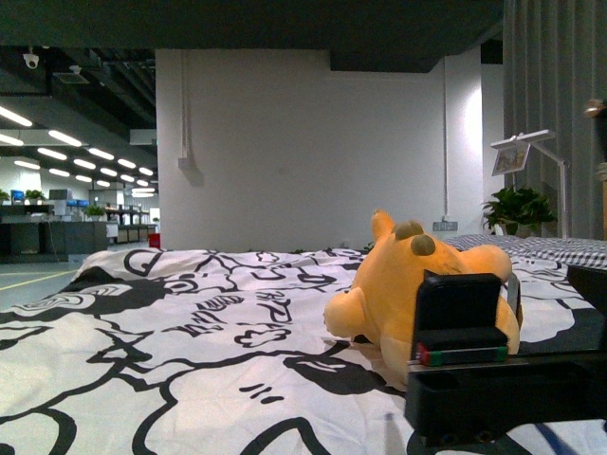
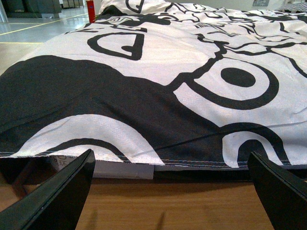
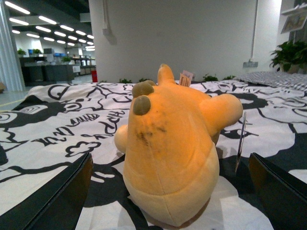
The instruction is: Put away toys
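The left gripper (image 2: 170, 158) has its two dark fingers (image 2: 57, 196) spread wide, holding nothing and touching nothing. They hang low over a bare wooden surface (image 2: 168, 206), just short of the stitched hem (image 2: 192, 163) of the black-and-white cartoon sheet (image 2: 168, 62), which overhangs a pale slab there. Past the hem the sheet runs flat and uncluttered, with only shallow folds.

In the front view, the left and middle of the sheet (image 1: 190, 322) lie open up to its far edge, where a white wall (image 1: 303, 142) rises behind.

The yellow-orange plush animal (image 1: 417, 284) rests on the sheet right of centre. The black body of the right arm (image 1: 493, 379) covers its near lower side.

Seen from the right wrist, the plush (image 3: 168, 124) stands with its back to the camera, showing two brownish nubs and a small tag (image 3: 185, 78) near the top. The right gripper (image 3: 170, 158) is wide open, and its fingers (image 3: 53, 201) flank the toy with a gap of sheet on each side, so neither touches it.

Further right, the sheet meets a checked cloth (image 1: 560, 248). Beyond that edge stand a potted plant (image 1: 517, 207) and a lamp (image 1: 526, 152).
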Controlling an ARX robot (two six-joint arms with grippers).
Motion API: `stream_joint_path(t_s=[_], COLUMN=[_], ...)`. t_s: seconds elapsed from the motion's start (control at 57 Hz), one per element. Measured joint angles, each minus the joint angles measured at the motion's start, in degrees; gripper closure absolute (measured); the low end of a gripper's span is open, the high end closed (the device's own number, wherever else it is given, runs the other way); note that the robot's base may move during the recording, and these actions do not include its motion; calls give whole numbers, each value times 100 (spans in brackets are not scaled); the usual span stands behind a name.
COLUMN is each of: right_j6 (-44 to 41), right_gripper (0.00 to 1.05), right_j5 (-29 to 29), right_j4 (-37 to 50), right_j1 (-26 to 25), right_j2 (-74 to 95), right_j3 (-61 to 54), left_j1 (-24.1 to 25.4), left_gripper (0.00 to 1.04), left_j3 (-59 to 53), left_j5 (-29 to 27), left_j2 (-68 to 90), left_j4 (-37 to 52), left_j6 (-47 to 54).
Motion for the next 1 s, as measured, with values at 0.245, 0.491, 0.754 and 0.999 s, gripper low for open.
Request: stream_joint_path(t_s=[0.245, 0.491, 0.754, 0.999], right_j6=[-855, -1178, -1482, -1882], right_gripper=[7, 7, 7, 7], right_j5=[385, 448, 511, 551], right_j4=[573, 614, 332, 299], right_j1=[52, 70, 393, 638], right_j2=[654, 837, 997, 1248], right_j3=[365, 540, 1169, 1539], left_j1=[0, 0, 0, 0], left_gripper=[6, 6, 6, 6], left_j3=[0, 0, 0, 0], left_j5=[0, 0, 0, 0], left_j2=[0, 0, 0, 0], left_j4=[0, 0, 0, 0], left_j6=[0, 0, 0, 0])
